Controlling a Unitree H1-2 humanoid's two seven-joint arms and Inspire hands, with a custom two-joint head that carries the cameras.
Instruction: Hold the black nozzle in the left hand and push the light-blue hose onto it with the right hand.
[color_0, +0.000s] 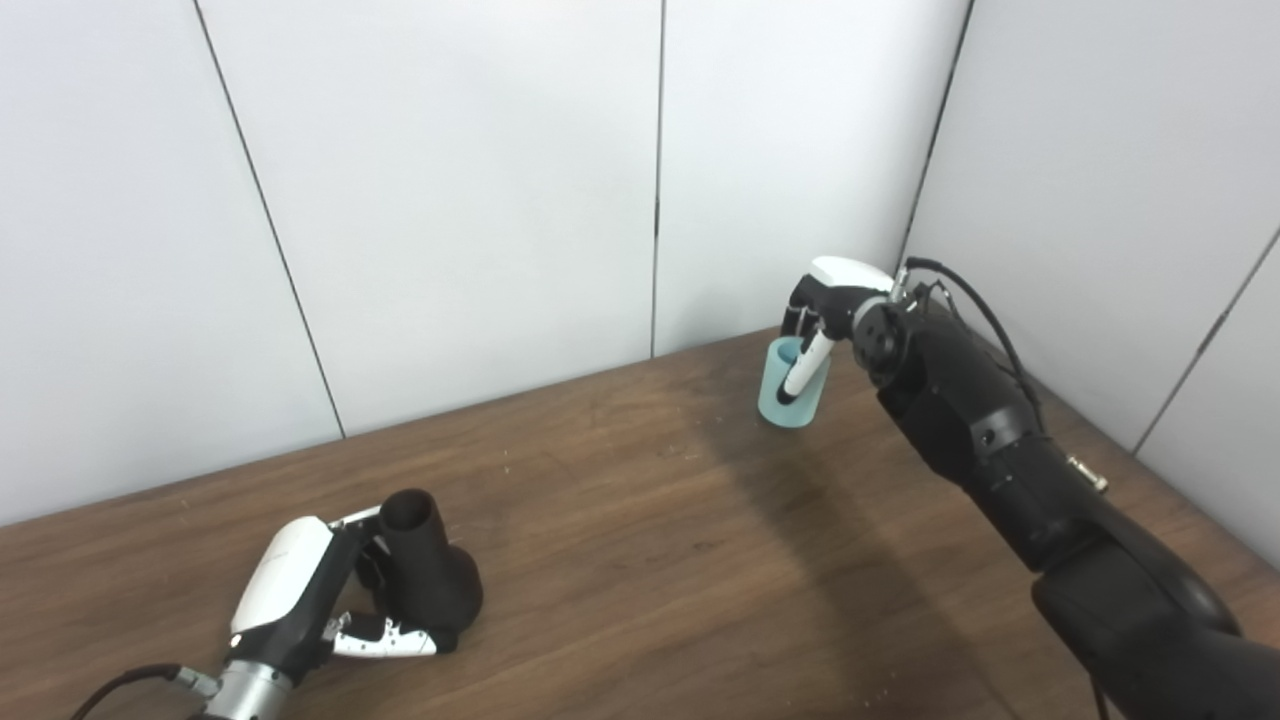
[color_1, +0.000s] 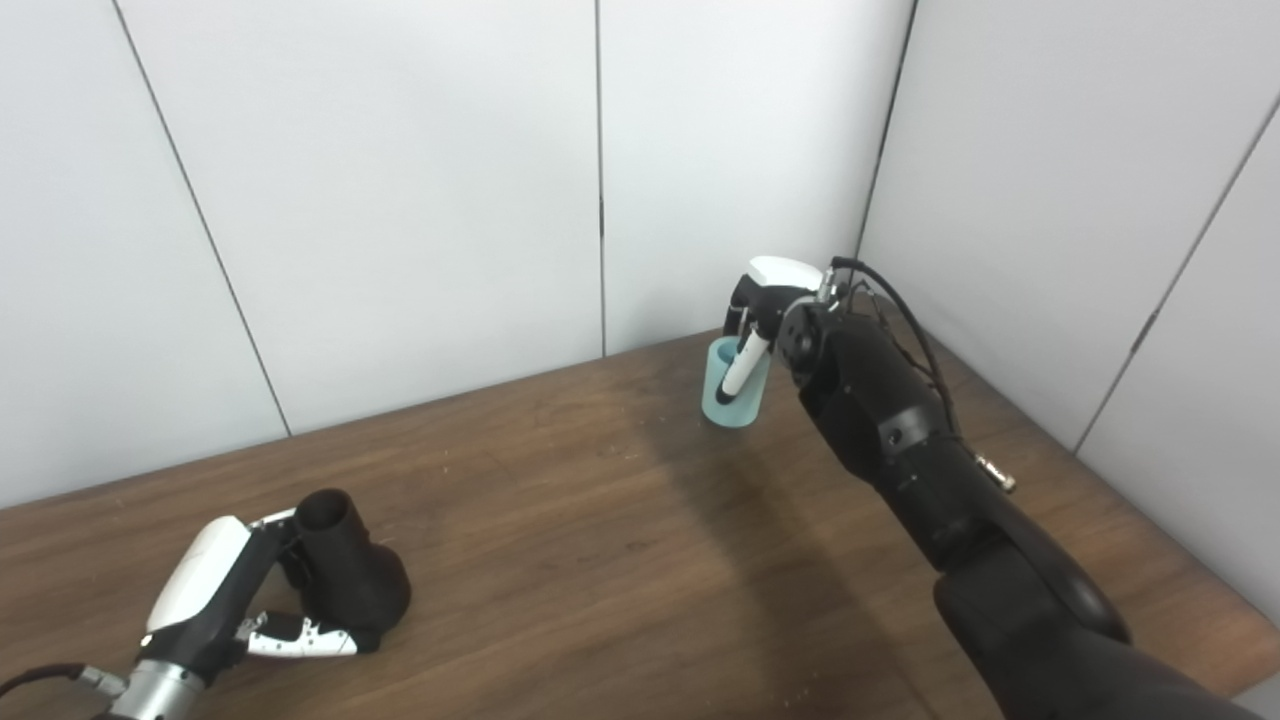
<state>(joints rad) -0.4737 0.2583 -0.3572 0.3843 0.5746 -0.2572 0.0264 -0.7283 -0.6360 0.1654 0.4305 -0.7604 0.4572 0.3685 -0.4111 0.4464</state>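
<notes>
Grasping the black nozzle (color_0: 425, 570), left robot hand (color_0: 320, 590); right robot hand (color_0: 835, 300) grips light-blue hose (color_0: 790, 395).

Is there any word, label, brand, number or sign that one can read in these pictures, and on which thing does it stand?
None: no readable text in either view.
The black plastic nozzle in the left hand: plain, no label.
The light-blue hose piece in the right hand: plain.
The brown wooden table and white wall panels: no writing or signs.
</notes>
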